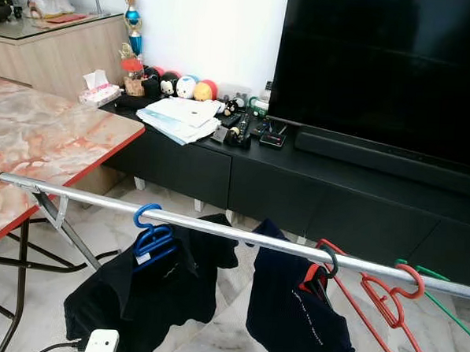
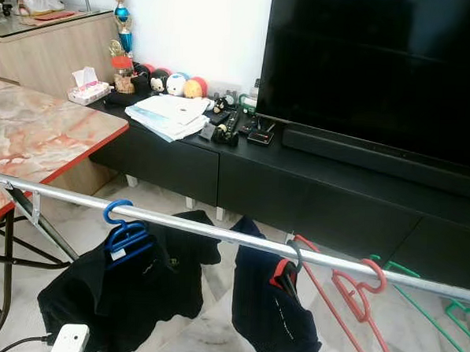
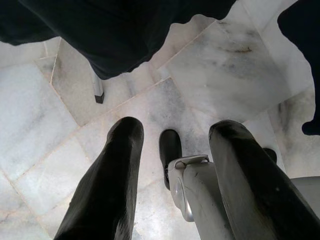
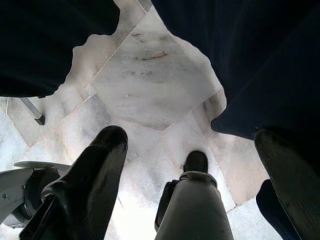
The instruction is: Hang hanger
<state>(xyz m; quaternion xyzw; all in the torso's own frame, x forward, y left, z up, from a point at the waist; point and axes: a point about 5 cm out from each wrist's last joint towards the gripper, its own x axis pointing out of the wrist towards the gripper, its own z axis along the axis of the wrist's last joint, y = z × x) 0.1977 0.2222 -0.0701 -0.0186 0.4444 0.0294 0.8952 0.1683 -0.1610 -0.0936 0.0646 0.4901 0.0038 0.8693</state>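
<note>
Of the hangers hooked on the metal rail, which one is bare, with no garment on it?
The red hanger at the rail's right end. The blue hanger and the dark-hooked hanger each carry a dark garment.

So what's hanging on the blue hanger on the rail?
A black shirt hangs on the blue hanger, whose hook sits over the metal rail. The shirt covers the hanger's lower part.

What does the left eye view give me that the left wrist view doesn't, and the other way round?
Left eye view: the rail with a blue hanger and a red hanger hooked on it, the TV and the marble table.
Left wrist view: the left gripper, fingers apart and holding nothing, pointing down at the robot's foot, and a rack leg.
Both: the dark shirts hanging from the rail and the marble floor.
</note>
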